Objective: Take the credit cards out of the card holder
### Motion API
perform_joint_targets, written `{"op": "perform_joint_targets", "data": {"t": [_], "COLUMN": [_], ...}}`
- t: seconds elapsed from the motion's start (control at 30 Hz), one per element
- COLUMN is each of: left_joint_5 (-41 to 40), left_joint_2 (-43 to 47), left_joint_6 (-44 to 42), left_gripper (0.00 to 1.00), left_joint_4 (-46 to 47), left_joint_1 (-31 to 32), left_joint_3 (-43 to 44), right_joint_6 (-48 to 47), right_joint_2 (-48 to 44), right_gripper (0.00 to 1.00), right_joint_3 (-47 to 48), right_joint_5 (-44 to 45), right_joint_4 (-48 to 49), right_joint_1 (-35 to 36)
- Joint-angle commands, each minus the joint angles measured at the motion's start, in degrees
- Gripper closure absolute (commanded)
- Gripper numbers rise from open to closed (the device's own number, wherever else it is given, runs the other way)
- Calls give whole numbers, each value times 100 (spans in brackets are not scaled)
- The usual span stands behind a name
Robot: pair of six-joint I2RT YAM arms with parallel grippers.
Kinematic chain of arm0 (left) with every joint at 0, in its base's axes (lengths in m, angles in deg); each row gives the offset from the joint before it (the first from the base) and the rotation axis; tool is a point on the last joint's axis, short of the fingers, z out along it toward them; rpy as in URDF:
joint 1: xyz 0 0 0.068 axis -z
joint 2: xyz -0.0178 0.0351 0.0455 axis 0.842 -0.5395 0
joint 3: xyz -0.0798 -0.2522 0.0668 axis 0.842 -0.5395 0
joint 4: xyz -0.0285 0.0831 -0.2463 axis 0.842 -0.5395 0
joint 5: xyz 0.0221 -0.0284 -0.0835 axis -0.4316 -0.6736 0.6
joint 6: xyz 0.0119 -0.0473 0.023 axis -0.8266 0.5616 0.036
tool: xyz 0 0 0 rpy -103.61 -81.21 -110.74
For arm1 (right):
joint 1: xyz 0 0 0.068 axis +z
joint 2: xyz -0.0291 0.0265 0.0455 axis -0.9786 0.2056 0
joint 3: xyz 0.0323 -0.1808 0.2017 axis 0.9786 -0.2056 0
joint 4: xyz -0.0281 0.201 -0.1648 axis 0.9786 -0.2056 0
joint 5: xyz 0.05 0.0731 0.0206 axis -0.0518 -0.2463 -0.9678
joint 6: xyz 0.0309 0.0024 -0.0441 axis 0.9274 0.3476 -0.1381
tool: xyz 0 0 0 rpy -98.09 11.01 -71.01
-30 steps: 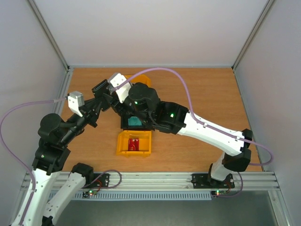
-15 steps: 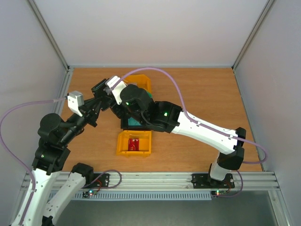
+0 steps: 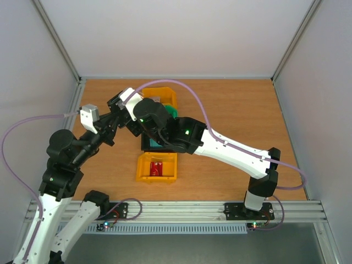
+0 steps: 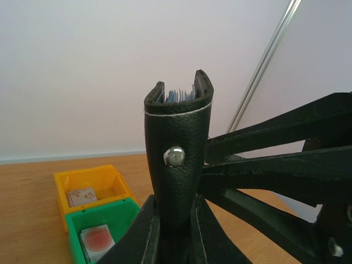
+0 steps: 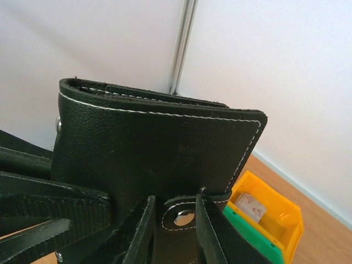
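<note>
The card holder (image 4: 176, 137) is a black folded wallet held upright in my left gripper, above the table's left middle in the top view (image 3: 116, 102). My left gripper (image 4: 175, 220) is shut on its spine edge; grey-blue pocket edges (image 4: 179, 95) show at its top. My right gripper (image 5: 179, 217) is closing on the holder's snap tab (image 5: 180, 218), with the holder's black cover (image 5: 154, 148) above it. A teal credit card (image 3: 155, 143) lies in the black bin (image 3: 146, 144). A red credit card (image 3: 158, 167) lies in the front yellow bin (image 3: 142, 169).
A back yellow bin (image 3: 165, 94) and a green bin (image 3: 174, 112) stand behind the black bin, each holding a small card-like item. They also show in the left wrist view (image 4: 93, 184) and the right wrist view (image 5: 269, 212). The right arm reaches over the black bin.
My right gripper has moved left and a little back, up to the card holder in my left gripper. The left arm has shifted slightly.
</note>
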Motion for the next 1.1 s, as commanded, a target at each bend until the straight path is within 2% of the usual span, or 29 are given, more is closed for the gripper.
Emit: {"op": "perform_joint_targets", "data": {"t": [0.0, 0.07, 0.23, 0.6, 0.7, 0.77, 0.83, 0.9, 0.93, 1.0, 1.07], "left_joint_5": [351, 350, 247, 97, 146, 232, 537, 958, 1092, 1257, 1419], "left_joint_2": [74, 75, 105, 129, 128, 151, 209, 231, 222, 156, 103], "left_joint_6": [-102, -79, -156, -155, -129, -152, -200, -226, -152, -32, 38], "left_gripper": [100, 100, 100, 100, 100, 100, 100, 100, 100, 100, 100], "left_joint_4": [497, 523, 557, 423, 299, 138, -22, -119, -180, -307, -314], "left_joint_1": [45, 37, 38, 39, 44, 37, 43, 37, 41, 40, 37], "left_joint_3": [78, 67, 66, 57, 85, 132, 145, 85, 55, 41, 48], "right_joint_6": [-72, -68, -66, 172, 236, 338, 726, 1087, 1111, 585, 397], "right_joint_2": [163, 179, 188, -49, -303, -696, -1236, -1735, -1825, -1857, -1837], "right_gripper": [83, 91, 99, 99, 99, 99, 99, 99, 99, 99, 99], "right_joint_3": [138, 125, 61, -247, -518, -1035, -1746, -2455, -2541, -2404, -2286], "right_joint_5": [446, 579, 699, 333, 234, 228, -307, -1500, -1794, -2908, -3175], "right_joint_4": [12, -8, -16, -55, -135, -89, 16, 204, 190, -101, -381], "right_joint_1": [-37, -37, -37, -190, -413, -917, -1754, -2649, -2878, -3090, -3190]}}
